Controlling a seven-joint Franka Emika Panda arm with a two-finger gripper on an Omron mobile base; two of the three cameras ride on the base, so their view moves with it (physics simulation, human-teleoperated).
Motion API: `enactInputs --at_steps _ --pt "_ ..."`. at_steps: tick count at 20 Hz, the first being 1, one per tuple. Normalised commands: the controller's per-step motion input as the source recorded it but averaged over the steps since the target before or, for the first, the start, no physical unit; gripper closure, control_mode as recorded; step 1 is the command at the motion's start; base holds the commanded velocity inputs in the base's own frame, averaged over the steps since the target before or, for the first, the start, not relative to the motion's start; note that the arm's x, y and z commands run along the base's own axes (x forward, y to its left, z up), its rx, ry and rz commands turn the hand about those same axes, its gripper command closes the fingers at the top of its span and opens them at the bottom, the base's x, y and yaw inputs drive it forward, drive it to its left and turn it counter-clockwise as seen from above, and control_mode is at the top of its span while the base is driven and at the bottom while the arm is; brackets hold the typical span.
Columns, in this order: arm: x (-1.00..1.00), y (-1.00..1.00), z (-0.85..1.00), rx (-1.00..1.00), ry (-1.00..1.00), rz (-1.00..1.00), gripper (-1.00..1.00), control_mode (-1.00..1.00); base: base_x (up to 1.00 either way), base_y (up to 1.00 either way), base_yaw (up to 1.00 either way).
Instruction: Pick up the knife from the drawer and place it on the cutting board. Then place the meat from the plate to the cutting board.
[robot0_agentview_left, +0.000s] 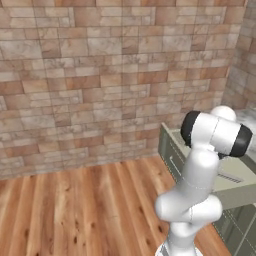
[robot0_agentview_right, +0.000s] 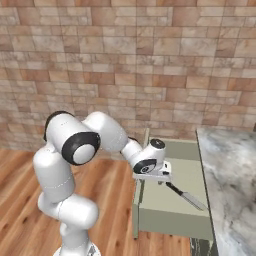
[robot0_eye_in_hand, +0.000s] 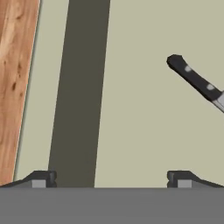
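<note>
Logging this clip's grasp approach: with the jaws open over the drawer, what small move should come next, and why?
Probably shift the gripper sideways toward the knife, then descend. In the hand view its black handle lies off toward one fingertip's side, not between the open jaws, on the drawer floor.

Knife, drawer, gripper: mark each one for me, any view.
knife (robot0_eye_in_hand: 194, 81): hand view, on the black handle.
drawer (robot0_agentview_right: 170, 202): right base view, on the bare beige floor of the open drawer.
gripper (robot0_eye_in_hand: 111, 178): hand view, midway between the two dark fingertips, jaws wide apart.
</note>
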Motion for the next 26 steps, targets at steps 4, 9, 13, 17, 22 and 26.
enactInputs --at_steps 4,9,13,17,22,26 --pt "-0.26 1.00 -0.57 -0.01 0.00 0.00 -1.00 -1.00 0.00 0.00 0.00" --pt "-0.20 1.00 -0.52 0.00 0.01 0.00 -1.00 -1.00 0.00 0.00 0.00" --pt "-0.16 1.00 -0.54 0.00 0.04 0.00 -1.00 -1.00 0.00 0.00 0.00" --pt "-0.08 0.96 -0.45 0.00 0.03 0.00 -1.00 -1.00 0.00 0.00 0.00" --pt "-0.04 0.89 -0.32 0.00 0.00 0.00 -1.00 -1.00 0.00 0.00 0.00" --pt "-0.03 0.83 -0.25 0.00 0.00 0.00 -1.00 -1.00 0.00 0.00 0.00"
